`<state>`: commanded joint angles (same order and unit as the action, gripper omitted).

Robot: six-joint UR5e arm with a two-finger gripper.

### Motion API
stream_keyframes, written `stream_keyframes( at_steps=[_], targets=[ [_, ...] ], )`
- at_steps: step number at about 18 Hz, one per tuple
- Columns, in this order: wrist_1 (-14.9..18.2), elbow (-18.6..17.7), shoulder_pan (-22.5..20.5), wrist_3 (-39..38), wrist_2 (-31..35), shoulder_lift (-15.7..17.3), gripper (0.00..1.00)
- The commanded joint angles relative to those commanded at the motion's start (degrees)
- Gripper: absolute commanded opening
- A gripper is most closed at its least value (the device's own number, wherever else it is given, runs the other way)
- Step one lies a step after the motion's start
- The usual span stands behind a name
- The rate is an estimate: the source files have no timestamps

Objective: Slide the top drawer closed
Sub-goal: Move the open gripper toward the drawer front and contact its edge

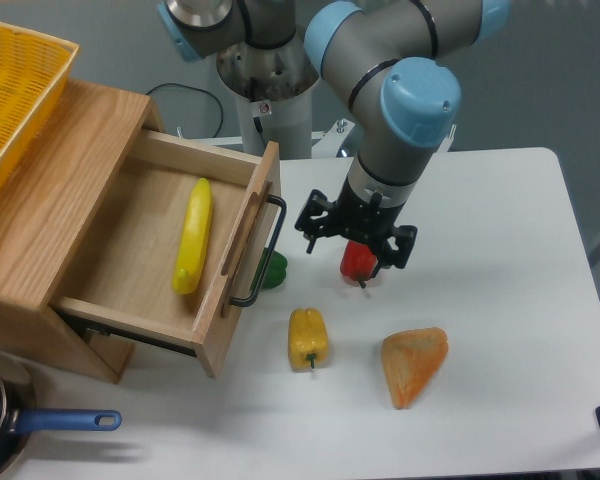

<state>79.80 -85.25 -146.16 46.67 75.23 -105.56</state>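
Observation:
The top drawer (150, 250) is a light oak box, pulled far out of its wooden cabinet (50, 190) on the left of the table. Its front panel (242, 262) has a black bar handle (263, 250) that faces right. A long yellow vegetable (193, 235) lies inside the drawer. My gripper (358, 245) points down to the right of the handle, a short gap away from it. Its jaws stand spread apart over a red pepper (357, 260). I cannot tell whether the fingers touch the pepper.
A green vegetable (274, 270) lies partly hidden just behind the handle. A yellow pepper (308, 337) and an orange wedge-shaped item (415, 365) lie in front. A yellow plastic basket (15, 90) sits on the cabinet. A blue-handled pot (10, 425) is at the lower left.

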Motion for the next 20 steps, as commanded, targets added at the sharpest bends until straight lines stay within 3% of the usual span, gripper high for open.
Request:
stream_keyframes(
  at_steps=[20],
  targets=[
    [1.05,-0.35,2.81,-2.72,-1.05,0.97,1.0]
  ],
)
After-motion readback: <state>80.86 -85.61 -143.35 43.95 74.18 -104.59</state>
